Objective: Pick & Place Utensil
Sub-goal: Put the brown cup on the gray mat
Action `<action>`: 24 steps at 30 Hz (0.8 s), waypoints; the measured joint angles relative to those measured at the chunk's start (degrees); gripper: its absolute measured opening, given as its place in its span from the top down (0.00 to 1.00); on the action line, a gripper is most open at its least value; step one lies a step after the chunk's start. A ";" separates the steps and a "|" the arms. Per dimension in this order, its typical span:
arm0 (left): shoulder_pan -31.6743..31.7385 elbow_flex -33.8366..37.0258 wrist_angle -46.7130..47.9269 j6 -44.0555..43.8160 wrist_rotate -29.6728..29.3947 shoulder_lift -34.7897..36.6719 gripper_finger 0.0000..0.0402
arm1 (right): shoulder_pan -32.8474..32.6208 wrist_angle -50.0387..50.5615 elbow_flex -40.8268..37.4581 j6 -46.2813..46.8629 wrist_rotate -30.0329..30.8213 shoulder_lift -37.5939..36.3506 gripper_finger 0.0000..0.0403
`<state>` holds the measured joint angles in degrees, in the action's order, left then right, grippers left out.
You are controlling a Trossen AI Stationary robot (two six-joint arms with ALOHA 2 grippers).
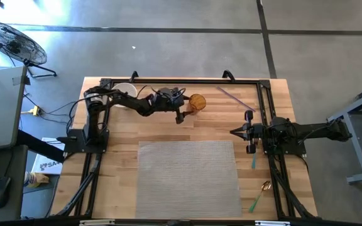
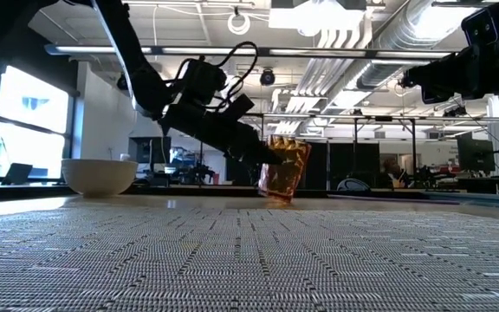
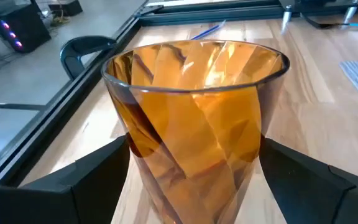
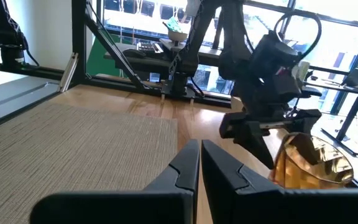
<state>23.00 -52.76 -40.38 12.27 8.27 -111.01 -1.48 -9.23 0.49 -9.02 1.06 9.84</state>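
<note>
A faceted amber plastic cup is near the table's far edge, tilted in the low view. My left gripper reaches it from the table's left and is shut on it. Whether the cup's base touches the wood, I cannot tell. Several utensils lie on the table's right side: a purple one, a teal one, a gold spoon and a green one. My right gripper hovers shut at the right side, touching nothing. My left gripper pinches the amber cup by its wall below the rim, one finger on each side of the outside. The fingers come nearly level from the table's left, slanting down a little. The cup leans in the hold, its open rim toward the table's right.
A woven grey mat covers the table's middle and near part. A white bowl stands at the far left, behind my left arm. A black frame rail runs along the far edge. Bare wood lies between the cup and the mat.
</note>
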 joint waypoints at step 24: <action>-9.45 6.89 -6.21 -7.01 -2.15 2.33 0.14 | -0.02 0.00 -0.01 -0.01 0.01 0.01 0.97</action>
<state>13.56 -45.87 -46.59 5.26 6.13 -108.68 -1.49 -9.23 0.48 -9.02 1.07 9.85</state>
